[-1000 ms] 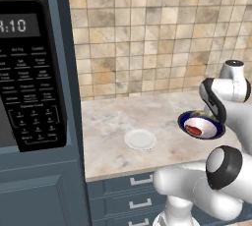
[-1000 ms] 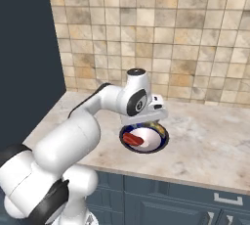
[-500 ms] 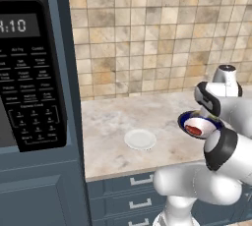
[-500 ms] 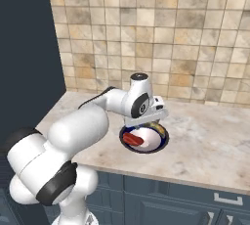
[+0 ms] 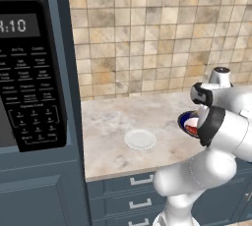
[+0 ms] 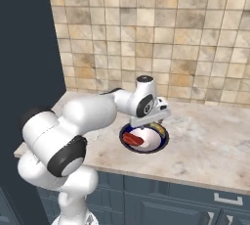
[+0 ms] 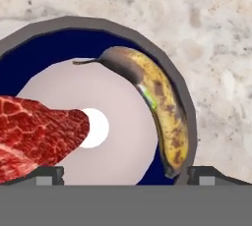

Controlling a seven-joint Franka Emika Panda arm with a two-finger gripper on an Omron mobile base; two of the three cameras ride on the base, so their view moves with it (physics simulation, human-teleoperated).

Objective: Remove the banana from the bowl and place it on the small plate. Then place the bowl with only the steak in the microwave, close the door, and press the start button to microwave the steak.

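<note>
Evidently the arm has folded in over the past second: its elbow has swung nearer the cameras while the gripper [image 6: 152, 121] has moved down closer over the bowl [image 6: 161, 142]. Judged from that, the approach to the banana [image 7: 156, 106] is in its last stage and no grasp is yet made.

Fingers: both dark tips [image 7: 210, 174] sit at the bottom edge of the hand view, far apart, spread wide, with nothing between them. They hang above the bowl's near side, one toward the steak [image 7: 37, 136], the other just beside the banana's lower end.

Bowl contents: two items. The banana lies curved along the inner wall, ahead of and close to one finger, stem pointing toward the bowl's far side. The steak lies on the white floor of the bowl by the other finger, apart from the banana, a bare patch between them.

Plate [image 5: 140, 139]: on the surface, well apart from the fingers, toward the microwave [image 5: 29, 77]; nothing on it.

Microwave interior cannot be seen, nor can I tell whether the door is open. All later steps remain undone.
</note>
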